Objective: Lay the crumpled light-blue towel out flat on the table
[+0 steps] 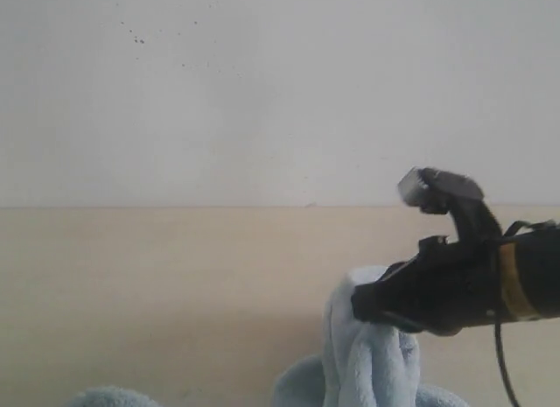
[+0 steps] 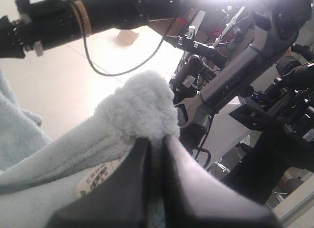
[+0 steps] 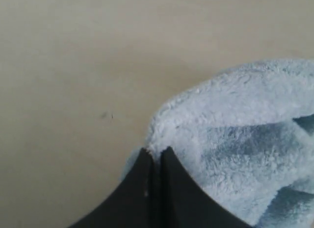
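The light-blue towel [image 1: 367, 363] hangs bunched from my right gripper [image 1: 360, 306], lifted above the beige table [image 1: 157, 284]. More of its folds lie at the bottom edge of the exterior view. In the right wrist view, the right gripper [image 3: 156, 152] is shut on an edge of the towel [image 3: 235, 125], with the table [image 3: 73, 66] beneath. The left gripper [image 2: 156, 139] is shut on a fluffy fold of the towel [image 2: 137, 105], near a printed label [image 2: 93, 179]. The left gripper is out of the exterior view.
A white wall [image 1: 262, 92] rises behind the table. A black cable [image 1: 500, 354] dangles from the right arm. In the left wrist view the right arm [image 2: 73, 17] crosses overhead, and robot frames and equipment [image 2: 235, 66] stand beyond the table.
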Action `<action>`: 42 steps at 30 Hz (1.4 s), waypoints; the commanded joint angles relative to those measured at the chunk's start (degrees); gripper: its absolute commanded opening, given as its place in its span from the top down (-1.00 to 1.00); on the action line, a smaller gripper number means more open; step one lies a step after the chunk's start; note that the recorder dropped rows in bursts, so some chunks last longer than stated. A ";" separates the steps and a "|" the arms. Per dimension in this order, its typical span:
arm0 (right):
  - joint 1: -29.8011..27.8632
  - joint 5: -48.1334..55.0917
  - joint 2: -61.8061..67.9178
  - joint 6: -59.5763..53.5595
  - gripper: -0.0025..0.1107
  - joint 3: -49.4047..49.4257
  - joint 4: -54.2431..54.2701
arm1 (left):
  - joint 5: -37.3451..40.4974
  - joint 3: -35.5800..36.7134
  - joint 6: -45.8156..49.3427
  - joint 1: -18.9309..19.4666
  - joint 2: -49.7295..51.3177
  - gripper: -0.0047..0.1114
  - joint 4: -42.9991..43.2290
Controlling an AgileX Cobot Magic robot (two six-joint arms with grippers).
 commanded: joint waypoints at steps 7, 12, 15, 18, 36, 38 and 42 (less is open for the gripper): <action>12.38 9.03 7.75 -3.15 0.48 -2.93 0.28 | 0.46 -0.40 -2.00 -0.26 -0.27 0.84 -0.40; 16.73 9.03 7.86 -3.92 0.40 -6.98 0.28 | 0.46 -0.40 -2.00 -0.26 -0.27 0.84 -0.40; 17.17 9.31 7.86 -4.35 0.40 -8.96 0.28 | 0.46 -0.40 -3.08 -0.26 -0.27 0.84 -0.40; 17.17 12.26 7.86 -4.35 0.40 -9.75 0.28 | 0.46 -0.40 -3.79 -0.26 -0.27 0.84 -0.40; 12.21 29.12 7.86 -5.82 0.03 -9.62 0.28 | 0.46 -0.40 -4.62 -0.26 -0.27 0.84 1.26; 8.52 27.65 7.86 -5.82 0.03 -9.12 0.28 | 0.46 -0.40 -4.62 -0.26 -0.27 0.84 1.26; 1.21 24.97 7.86 -5.72 0.03 -6.85 0.28 | 0.46 -0.40 -4.62 -0.26 -0.27 0.84 1.26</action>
